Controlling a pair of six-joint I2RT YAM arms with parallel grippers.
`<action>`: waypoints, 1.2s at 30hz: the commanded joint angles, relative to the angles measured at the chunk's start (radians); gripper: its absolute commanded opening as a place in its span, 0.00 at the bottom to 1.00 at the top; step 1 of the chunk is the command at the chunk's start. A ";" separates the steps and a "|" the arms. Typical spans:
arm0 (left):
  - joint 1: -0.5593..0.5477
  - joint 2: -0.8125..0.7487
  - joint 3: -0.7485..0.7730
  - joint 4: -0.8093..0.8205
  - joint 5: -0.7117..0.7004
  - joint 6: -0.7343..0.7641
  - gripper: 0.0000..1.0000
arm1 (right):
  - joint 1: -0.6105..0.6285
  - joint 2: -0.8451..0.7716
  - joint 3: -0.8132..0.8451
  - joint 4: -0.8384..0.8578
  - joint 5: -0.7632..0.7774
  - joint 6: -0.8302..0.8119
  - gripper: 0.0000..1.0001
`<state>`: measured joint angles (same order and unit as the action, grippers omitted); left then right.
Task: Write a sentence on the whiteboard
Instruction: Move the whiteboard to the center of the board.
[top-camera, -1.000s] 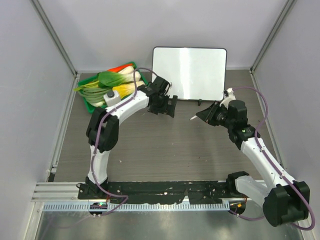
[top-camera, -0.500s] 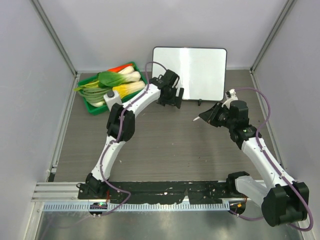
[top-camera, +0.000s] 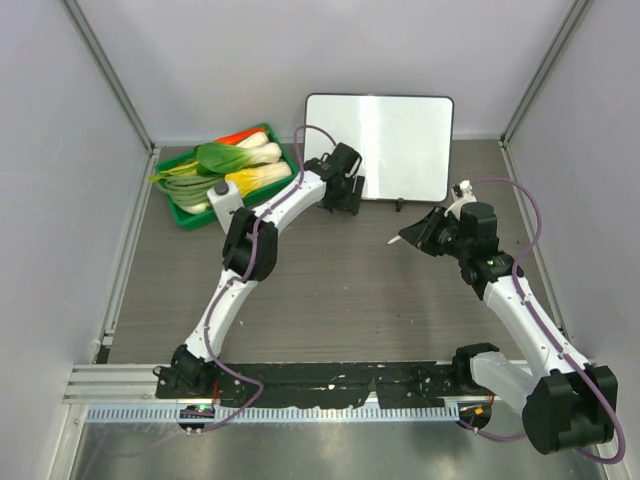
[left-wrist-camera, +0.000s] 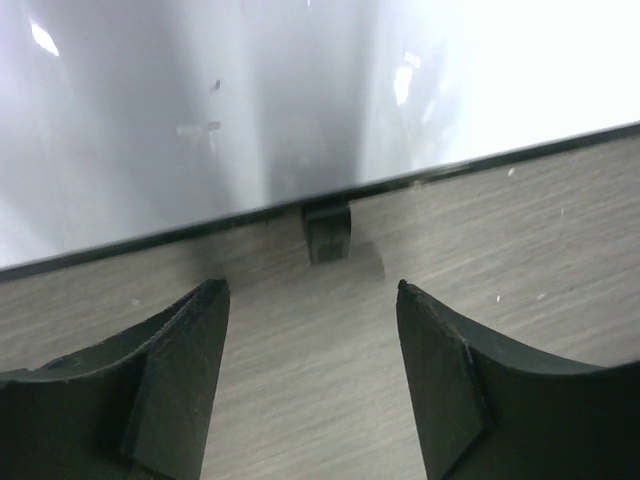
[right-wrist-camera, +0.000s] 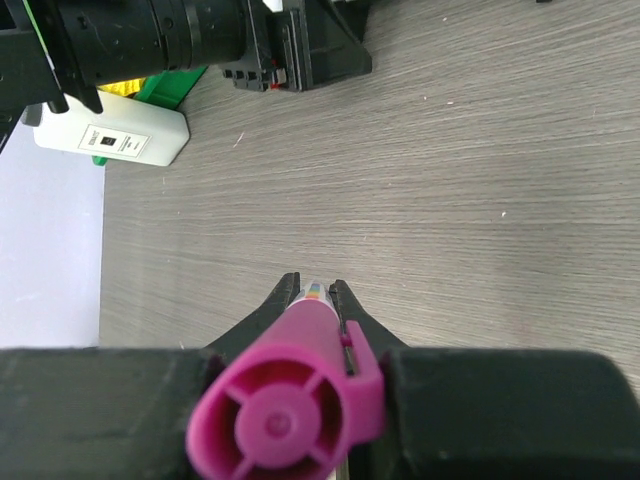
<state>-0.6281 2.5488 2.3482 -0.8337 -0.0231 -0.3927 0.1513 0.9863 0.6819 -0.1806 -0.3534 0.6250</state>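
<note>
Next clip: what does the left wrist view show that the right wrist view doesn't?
Left wrist only: the bottom edge of the whiteboard and one black foot, with the left jaws apart and empty in front of them. Right wrist only: a magenta marker clamped in the right jaws, the left arm, and a corner of the green tray. Both: the wood-grain table.

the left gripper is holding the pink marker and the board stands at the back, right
No: the right gripper holds the pink marker, as the right wrist view shows; the left gripper is open and holds nothing. The board does stand at the back.
</note>
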 joint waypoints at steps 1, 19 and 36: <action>-0.001 0.054 0.094 0.031 -0.034 -0.024 0.69 | -0.007 -0.012 0.001 0.021 -0.015 -0.022 0.01; -0.007 0.031 -0.033 0.171 -0.072 -0.011 0.06 | -0.007 -0.006 0.002 0.021 -0.039 -0.036 0.01; -0.104 -0.122 -0.357 0.254 -0.093 -0.041 0.00 | -0.007 -0.028 0.059 -0.031 -0.070 -0.044 0.01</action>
<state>-0.6651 2.4615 2.0884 -0.4999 -0.1570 -0.4145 0.1474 0.9897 0.6922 -0.2142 -0.3981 0.5919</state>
